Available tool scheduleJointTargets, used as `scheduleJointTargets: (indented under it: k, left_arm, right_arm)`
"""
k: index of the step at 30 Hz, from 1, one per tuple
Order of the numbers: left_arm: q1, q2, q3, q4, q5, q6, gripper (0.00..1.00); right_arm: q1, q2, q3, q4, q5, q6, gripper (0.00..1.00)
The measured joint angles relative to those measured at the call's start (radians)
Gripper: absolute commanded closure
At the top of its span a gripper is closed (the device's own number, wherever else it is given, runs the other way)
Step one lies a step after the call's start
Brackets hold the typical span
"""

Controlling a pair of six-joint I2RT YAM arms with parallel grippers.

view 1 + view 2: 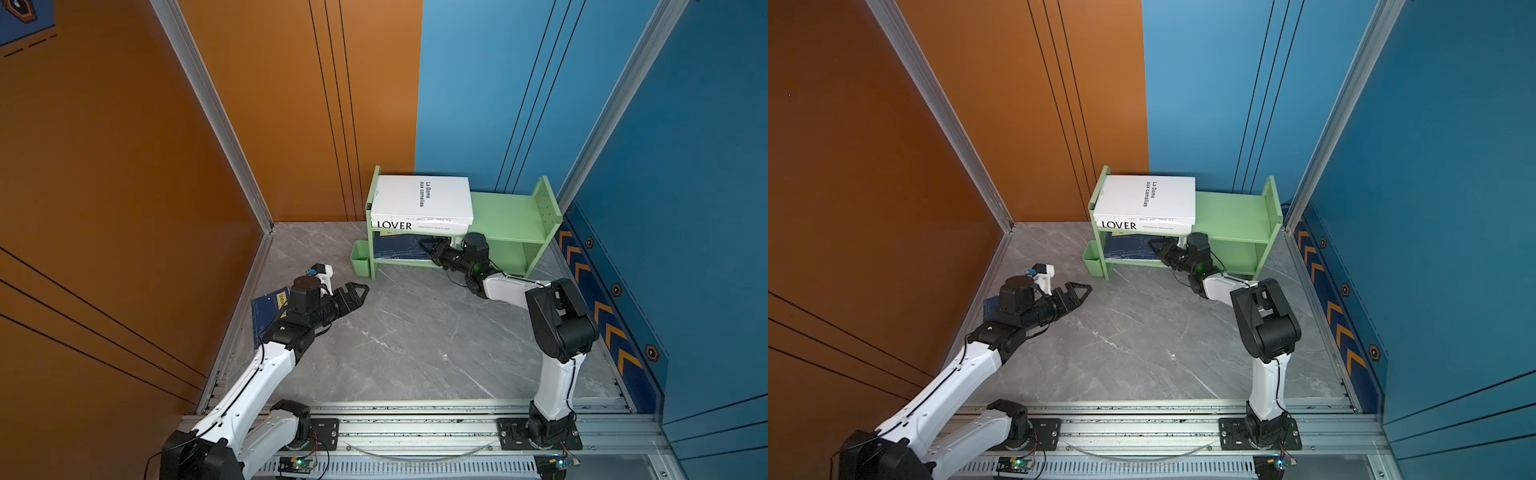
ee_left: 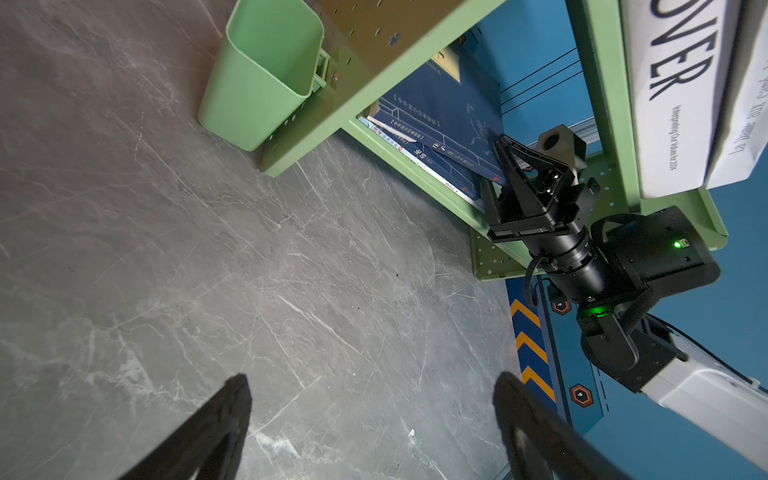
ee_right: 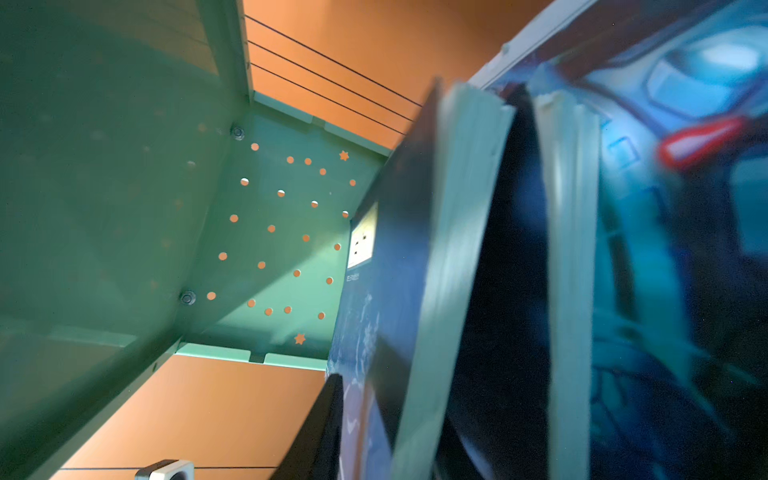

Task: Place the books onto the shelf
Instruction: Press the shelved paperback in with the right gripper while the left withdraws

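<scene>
**A:** Which parts of the scene are hard to read?

**B:** Mostly the lower tier of the shelf (image 1: 511, 216). In both top views the navy books (image 1: 395, 249) there lie in shadow under the upper board, and the right pincer (image 1: 429, 245) covers their near corner. The right wrist view is close and blurred. It shows page edges, a dark cover, and the teal magazine (image 3: 685, 199) as a blue smear with a red patch.

**A:** And the right pincer's grip?

**B:** In the left wrist view its jaws stand slightly apart astride the edge of a navy book. Whether they press on it cannot be told.

**A:** What sits on the upper tier?

**B:** Two white books are stacked flat at the shelf's cup end, against the side panel. The LOVER book (image 1: 415, 225) lies underneath, and the second white book (image 1: 419, 195), lettered La Dame aux camélias, lies on it.

**A:** And the cup?

**B:** The green cup (image 1: 360, 259) is fixed to the outside of that side panel. Only its green walls show, and its floor is hidden.

**A:** Is any book off the shelf?

**B:** Yes, a lone navy book (image 1: 266, 306) with a yellow label lies on the tabletop (image 1: 395, 340) by the orange wall. It is largely hidden beneath the left arm (image 1: 266, 365). The left pincer (image 1: 358, 291) hovers released, jaws wide, between that book and the cup.
</scene>
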Motion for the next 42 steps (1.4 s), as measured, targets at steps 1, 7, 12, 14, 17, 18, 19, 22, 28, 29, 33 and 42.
scheduleJointTargets:
  k: [1,7,12,14,17,18,19,22,28,29,33,42]
  left_arm:
    - [0.0,0.002,0.0,0.0,0.0,0.0,0.08]
    - [0.0,0.008,0.0,0.001,0.0,0.0,0.08]
    - [0.0,0.013,0.0,0.001,0.0,0.0,0.08]
    - [0.0,0.018,0.0,0.003,0.0,0.0,0.08]
    - [0.0,0.023,0.0,0.003,0.0,0.0,0.08]
    - [0.0,0.023,0.0,0.003,0.0,0.0,0.08]
    - [0.0,0.023,0.0,0.003,0.0,0.0,0.08]
    - [0.0,0.023,0.0,0.004,0.0,0.0,0.08]
    - [0.0,0.023,0.0,0.004,0.0,0.0,0.08]
    - [0.0,0.023,0.0,0.004,0.0,0.0,0.08]
    - [0.0,0.023,0.0,0.003,0.0,0.0,0.06]
    - [0.037,-0.018,0.005,-0.107,-0.149,0.039,0.02]
  right_arm:
    - [0.0,0.0,0.0,-0.008,0.005,-0.004,0.69]
    - [-0.001,-0.016,-0.01,-0.051,0.039,-0.038,0.62]
    - [-0.001,-0.054,-0.038,-0.083,0.084,-0.063,0.61]
    - [-0.001,-0.068,-0.047,-0.097,0.105,-0.073,0.62]
    - [-0.001,-0.082,-0.058,-0.111,0.133,-0.084,0.65]
    - [-0.001,-0.083,-0.058,-0.115,0.139,-0.087,0.66]
    - [-0.001,-0.084,-0.059,-0.119,0.145,-0.092,0.66]
    - [-0.001,-0.088,-0.06,-0.133,0.164,-0.102,0.69]
    - [0.0,-0.106,-0.073,-0.15,0.202,-0.127,0.66]
    - [0.0,-0.111,-0.076,-0.157,0.21,-0.133,0.65]
    - [0.0,-0.146,-0.094,-0.187,0.232,-0.16,0.62]
    - [0.01,-0.24,-0.116,-0.322,0.249,-0.241,0.5]
